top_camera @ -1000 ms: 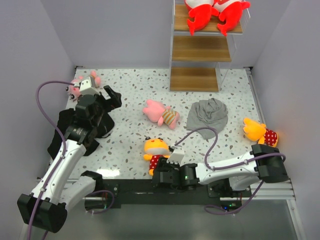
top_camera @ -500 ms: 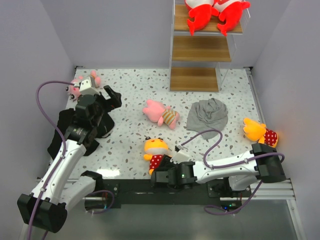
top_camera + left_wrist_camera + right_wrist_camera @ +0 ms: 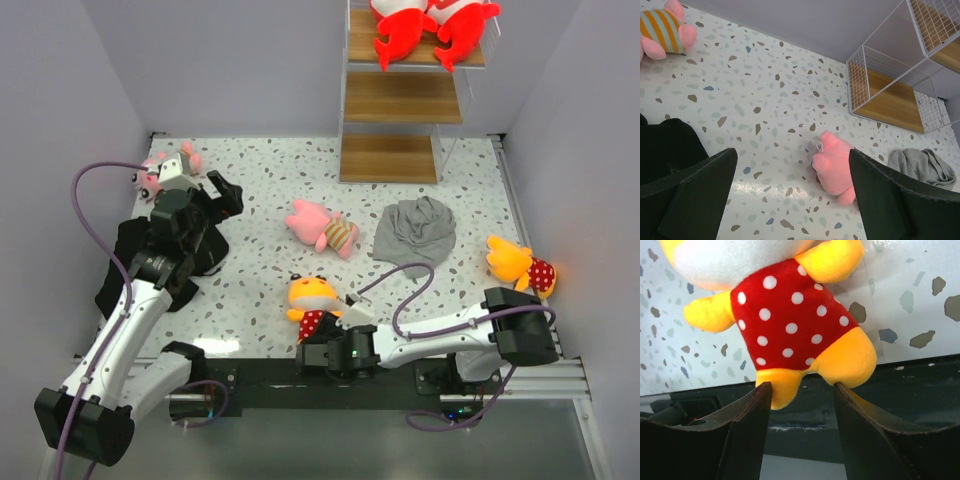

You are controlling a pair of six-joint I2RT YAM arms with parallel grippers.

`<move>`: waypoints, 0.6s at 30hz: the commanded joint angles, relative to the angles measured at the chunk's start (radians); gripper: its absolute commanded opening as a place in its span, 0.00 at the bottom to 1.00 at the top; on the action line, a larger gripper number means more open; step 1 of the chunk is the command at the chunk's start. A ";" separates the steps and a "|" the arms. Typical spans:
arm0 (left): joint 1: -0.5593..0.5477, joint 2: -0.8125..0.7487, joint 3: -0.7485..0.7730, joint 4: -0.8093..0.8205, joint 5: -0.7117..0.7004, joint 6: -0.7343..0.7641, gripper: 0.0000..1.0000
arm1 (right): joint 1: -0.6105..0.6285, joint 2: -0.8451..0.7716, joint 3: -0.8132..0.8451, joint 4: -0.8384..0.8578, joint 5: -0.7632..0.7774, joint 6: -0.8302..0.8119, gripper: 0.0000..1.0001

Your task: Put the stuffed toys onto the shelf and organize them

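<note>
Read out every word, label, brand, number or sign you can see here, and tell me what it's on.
None. No word, number, brand or sign is readable in any view. The yellow-orange toy carries only white dots on red, the pink toy only stripes, and the shelf shows no marking.

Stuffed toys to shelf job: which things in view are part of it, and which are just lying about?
Job:
- shelf
- red-and-white toys, on its top board
- middle pink toy
- far-left pink toy
- near yellow toy
- right-edge yellow toy

Lying about:
- grey cloth
- black cloth
</note>
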 commanded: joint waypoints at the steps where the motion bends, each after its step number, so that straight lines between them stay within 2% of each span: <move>1: 0.003 -0.023 -0.006 0.052 -0.010 0.010 0.98 | -0.028 0.050 -0.015 0.062 0.081 0.425 0.56; 3: 0.003 -0.024 -0.006 0.052 -0.012 0.010 0.98 | -0.040 0.085 0.001 0.058 0.081 0.419 0.56; 5: 0.002 -0.029 -0.006 0.051 -0.020 0.011 0.98 | -0.053 0.099 0.008 0.050 0.114 0.406 0.50; 6: 0.003 -0.032 -0.006 0.051 -0.020 0.010 0.98 | -0.056 0.107 0.007 0.053 0.126 0.391 0.46; 7: 0.003 -0.031 -0.006 0.051 -0.018 0.010 0.98 | -0.057 0.110 0.004 0.056 0.135 0.386 0.36; 10: 0.003 -0.032 -0.004 0.052 -0.017 0.010 0.98 | -0.059 0.114 -0.011 0.061 0.152 0.388 0.27; 12: 0.003 -0.037 -0.006 0.051 -0.018 0.010 0.98 | -0.060 0.122 -0.008 0.044 0.163 0.389 0.29; 13: 0.003 -0.037 -0.006 0.051 -0.021 0.010 0.98 | -0.062 0.131 -0.002 0.030 0.158 0.394 0.35; 16: 0.003 -0.043 -0.006 0.051 -0.027 0.011 0.98 | -0.062 0.140 0.018 0.010 0.160 0.388 0.44; 18: 0.003 -0.043 -0.006 0.049 -0.033 0.013 0.98 | -0.063 0.151 0.036 -0.005 0.207 0.365 0.45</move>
